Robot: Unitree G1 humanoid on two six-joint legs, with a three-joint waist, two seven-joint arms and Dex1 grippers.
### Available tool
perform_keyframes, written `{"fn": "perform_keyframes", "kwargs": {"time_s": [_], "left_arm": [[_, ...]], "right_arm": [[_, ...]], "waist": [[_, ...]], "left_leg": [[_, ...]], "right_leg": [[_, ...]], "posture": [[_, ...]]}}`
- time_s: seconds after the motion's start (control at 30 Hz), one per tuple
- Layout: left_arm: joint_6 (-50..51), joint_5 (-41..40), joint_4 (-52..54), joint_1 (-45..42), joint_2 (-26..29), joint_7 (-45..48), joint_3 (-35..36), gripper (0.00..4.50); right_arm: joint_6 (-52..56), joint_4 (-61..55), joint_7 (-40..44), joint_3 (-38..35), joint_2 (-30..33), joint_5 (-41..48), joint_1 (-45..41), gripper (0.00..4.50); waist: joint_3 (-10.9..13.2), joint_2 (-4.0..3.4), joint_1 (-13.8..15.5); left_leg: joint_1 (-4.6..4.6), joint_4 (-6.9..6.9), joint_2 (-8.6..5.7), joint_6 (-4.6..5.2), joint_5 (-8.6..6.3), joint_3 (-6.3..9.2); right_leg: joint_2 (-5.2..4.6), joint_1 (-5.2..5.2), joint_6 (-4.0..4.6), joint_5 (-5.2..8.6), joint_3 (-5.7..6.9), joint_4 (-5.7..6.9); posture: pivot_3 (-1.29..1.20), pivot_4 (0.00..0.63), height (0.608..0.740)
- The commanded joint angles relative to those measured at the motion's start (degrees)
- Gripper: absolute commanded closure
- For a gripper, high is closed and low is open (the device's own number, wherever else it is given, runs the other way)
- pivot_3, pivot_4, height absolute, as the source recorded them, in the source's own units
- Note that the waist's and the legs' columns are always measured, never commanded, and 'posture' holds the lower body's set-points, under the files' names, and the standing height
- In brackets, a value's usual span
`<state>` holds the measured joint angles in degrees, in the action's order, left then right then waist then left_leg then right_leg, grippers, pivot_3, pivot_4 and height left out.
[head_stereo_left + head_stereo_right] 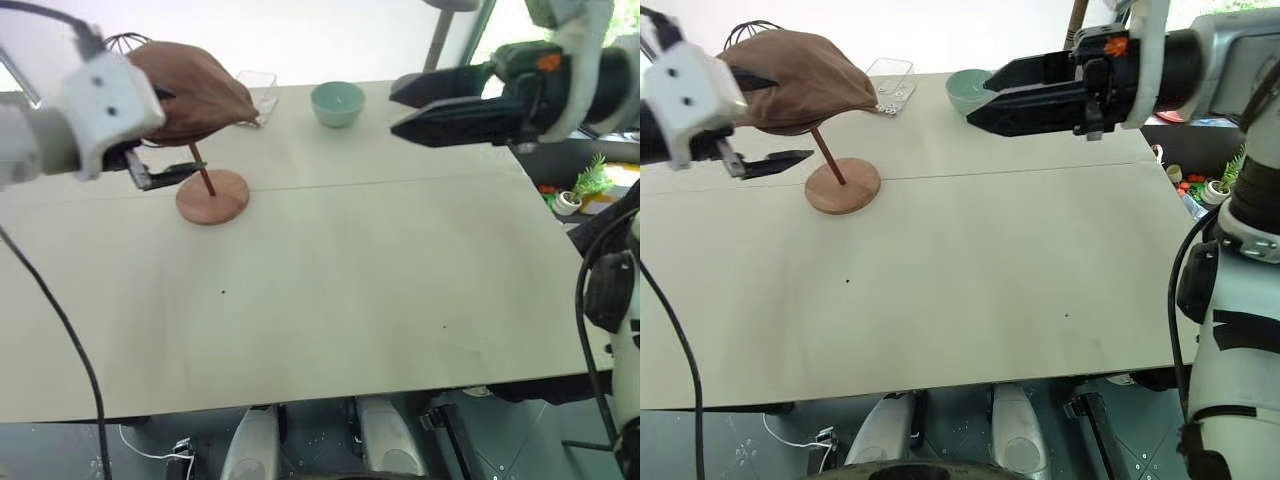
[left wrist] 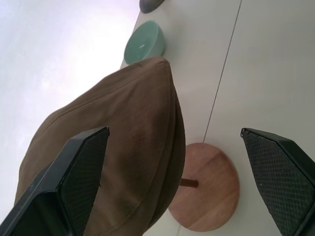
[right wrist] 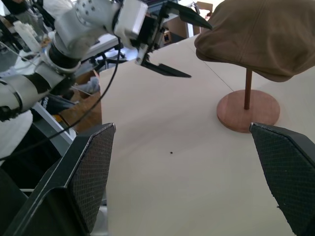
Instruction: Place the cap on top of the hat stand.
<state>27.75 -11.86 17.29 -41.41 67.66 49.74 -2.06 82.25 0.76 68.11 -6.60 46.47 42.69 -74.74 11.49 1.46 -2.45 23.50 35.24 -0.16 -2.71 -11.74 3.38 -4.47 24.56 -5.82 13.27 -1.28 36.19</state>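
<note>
The near half of the pale counter (image 1: 330,300) lies bare apart from a couple of tiny dark specks, with a thin seam running across it farther back.

On the seam, toward the robot's left, stands the hat stand (image 1: 840,180): its round reddish-brown base sits flat on the counter and a thin slanted rod rises from it. The cap (image 1: 800,80), soft and brown, rests on top of the stand, covering the top of the rod, its dome sagging down around it. No finger closes on it.

The left pincer (image 1: 765,118) hangs just beside the stand on the robot's left, its two black fingers spread wide apart; one finger reaches toward the cap's edge at cap height, the other lies low near the rod, above the base. Whether the upper tip touches the fabric I cannot tell.

The right pincer (image 1: 415,108) is up in the air on the robot's right, well apart from the cap, pointing left across the counter with its fingers apart and nothing between them.

Farther back, a green bowl (image 1: 337,103) sits near the far edge, and a small clear container (image 1: 890,82) lies just behind the cap
</note>
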Motion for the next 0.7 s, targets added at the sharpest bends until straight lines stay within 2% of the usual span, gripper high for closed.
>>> {"fn": "perform_keyframes", "kwargs": {"time_s": [0.03, 0.17, 0.43, 0.53, 0.7], "left_arm": [[-2.09, 7.54, 2.48, -0.1, -1.07, -3.58, -1.94, 0.0], [-1.75, 13.33, 2.73, -1.07, -4.95, -7.01, -4.31, 0.0], [-4.87, 25.31, 0.99, -1.03, -9.66, -12.44, -6.83, 0.0], [-4.62, 26.76, 1.04, -1.05, -11.34, -12.93, -6.07, 0.82], [-6.17, 28.65, 1.09, -0.98, -12.24, -12.84, -5.38, 3.54]], "right_arm": [[-0.16, 2.05, -1.18, -3.16, 1.63, 2.32, -4.03, 0.04], [0.17, 4.35, -2.81, -4.06, 1.55, 3.65, -6.11, 0.04], [-1.18, 2.54, -5.0, -3.99, 1.39, 5.51, -3.58, 0.04], [-1.46, 2.63, -5.63, -3.94, 1.27, 5.91, -3.4, 0.0], [-2.26, 3.16, -5.94, -3.31, 1.72, 6.4, -3.62, 0.0]], "waist": [[0.0, 0.0, 0.02], [0.0, 0.0, -0.02], [-0.01, 0.01, 0.05], [0.0, 0.01, 0.08], [-0.01, 0.01, 0.04]], "left_leg": [[0.01, 0.0, 0.0, 0.0, 0.0, 0.01], [0.0, 0.01, 0.0, 0.0, 0.0, 0.01], [0.0, 0.02, 0.01, 0.01, 0.0, 0.02], [0.0, 0.04, 0.0, 0.01, 0.0, 0.02], [0.0, 0.05, 0.0, 0.01, 0.0, 0.03]], "right_leg": [[0.0, 0.01, 0.0, 0.0, 0.0, 0.0], [0.0, 0.01, -0.01, 0.0, 0.0, 0.03], [0.02, 0.01, -0.02, -0.01, 0.01, 0.05], [0.01, 0.01, -0.02, -0.01, 0.0, 0.05], [0.02, 0.01, -0.02, -0.02, 0.0, 0.06]], "posture": [[0.0, 0.15, 0.74], [0.0, 0.15, 0.74], [0.0, 0.15, 0.74], [0.0, 0.15, 0.74], [0.0, 0.15, 0.74]]}}
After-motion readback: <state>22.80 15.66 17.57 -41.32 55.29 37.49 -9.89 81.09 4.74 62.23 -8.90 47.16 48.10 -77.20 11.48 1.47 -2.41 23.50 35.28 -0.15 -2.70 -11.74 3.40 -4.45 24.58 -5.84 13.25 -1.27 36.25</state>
